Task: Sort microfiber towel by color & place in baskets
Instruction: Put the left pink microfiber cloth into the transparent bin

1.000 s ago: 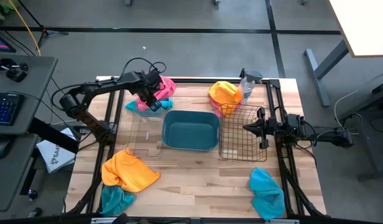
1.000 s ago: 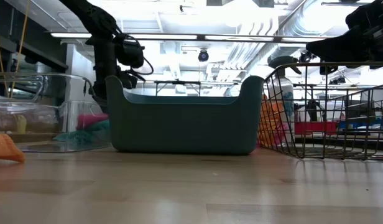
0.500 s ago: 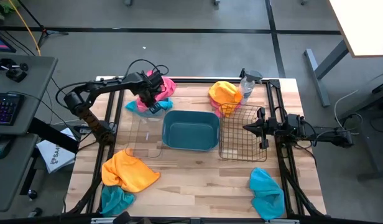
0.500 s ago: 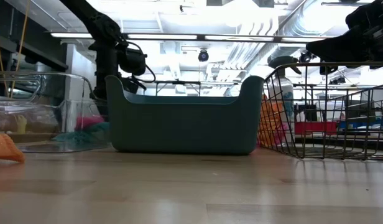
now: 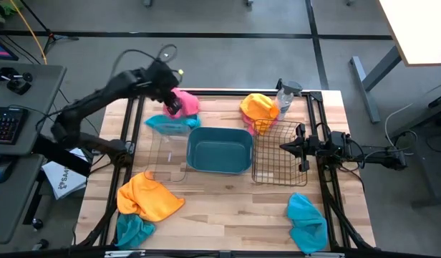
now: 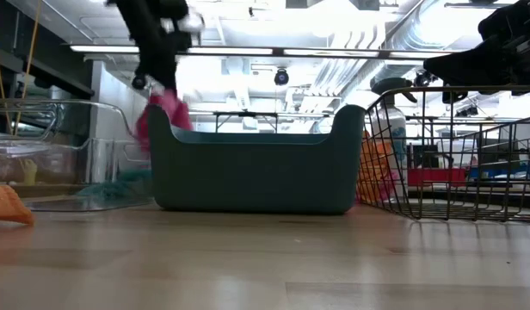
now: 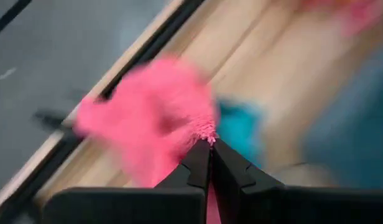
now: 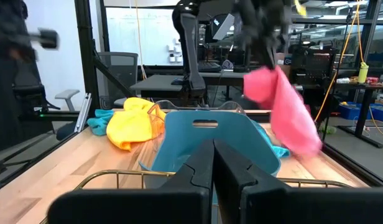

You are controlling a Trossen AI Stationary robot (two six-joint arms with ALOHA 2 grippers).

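Observation:
My left gripper (image 5: 172, 104) is raised over the table's far left corner, shut on a hot pink towel (image 5: 186, 102) that hangs below it (image 6: 163, 114). A turquoise towel (image 5: 166, 123) lies flat on the table just beneath. In a row across the middle stand the clear plastic box (image 5: 166, 155), the dark teal tub (image 5: 219, 149) and the wire-mesh basket (image 5: 276, 152). My right gripper (image 5: 283, 147) waits shut above the wire basket's right side. Other towels: orange (image 5: 259, 107) at the far edge, orange (image 5: 149, 197) over turquoise (image 5: 133, 229) near left, and turquoise (image 5: 308, 221) near right. My left gripper pinches the pink towel between its two fingers at a bunched top part (image 7: 204, 132), coming from above. How many layers it has does not show. The towel hangs slack below the fingers, and in the right wrist view its lower end (image 8: 306, 144) is clear of the table.
A clear spray bottle (image 5: 286, 94) stands at the far edge beside the orange towel. Bare wood lies along the near middle of the table (image 5: 228, 204). Black frame rails run along the table's sides. Desks and chairs fill the room behind.
My left gripper has risen and moved toward the table's far left corner, and has shut. The pink towel has come up with it, off the turquoise towel, and now hangs free. The turquoise towel has stayed on the table.

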